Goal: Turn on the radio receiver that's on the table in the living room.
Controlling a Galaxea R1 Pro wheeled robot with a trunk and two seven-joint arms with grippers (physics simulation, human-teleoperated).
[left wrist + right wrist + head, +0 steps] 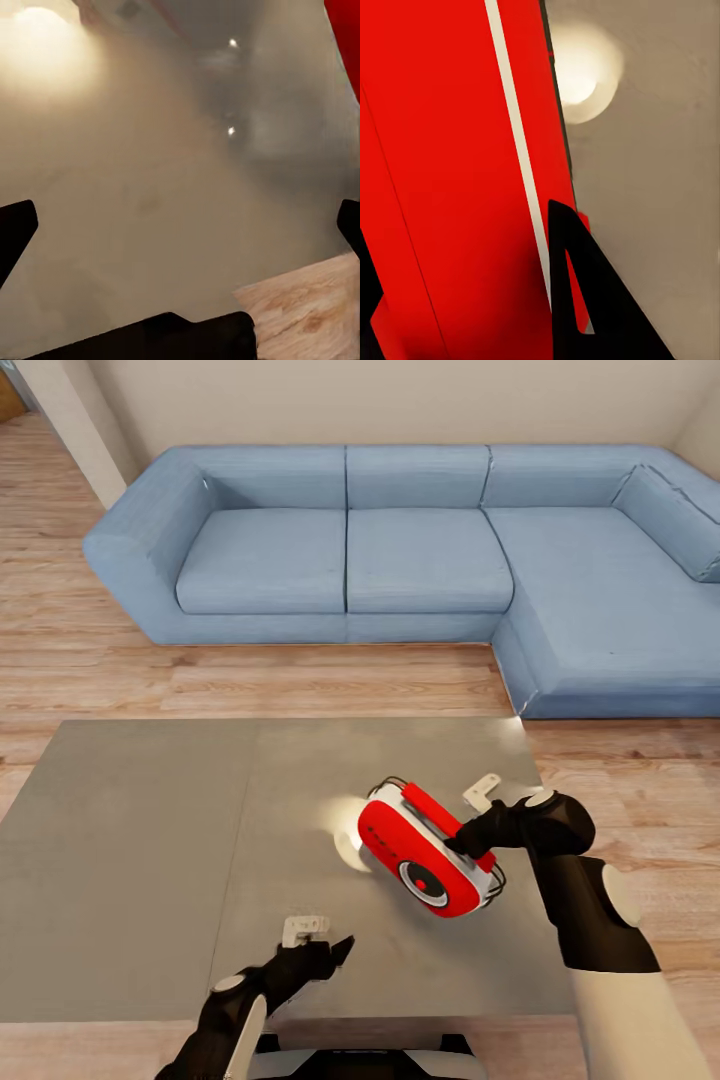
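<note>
Red radio receiver [425, 850] sits near the table [130, 880] right edge.

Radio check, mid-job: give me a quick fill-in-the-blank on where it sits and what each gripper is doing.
1. The radio rests on the grey ____.
2. The ____ gripper is at the radio's red handle.
3. The left gripper holds ____ and hovers near the table's front edge.
4. Behind the table stands a blue ____.

Missing words: table; right; nothing; sofa
</note>
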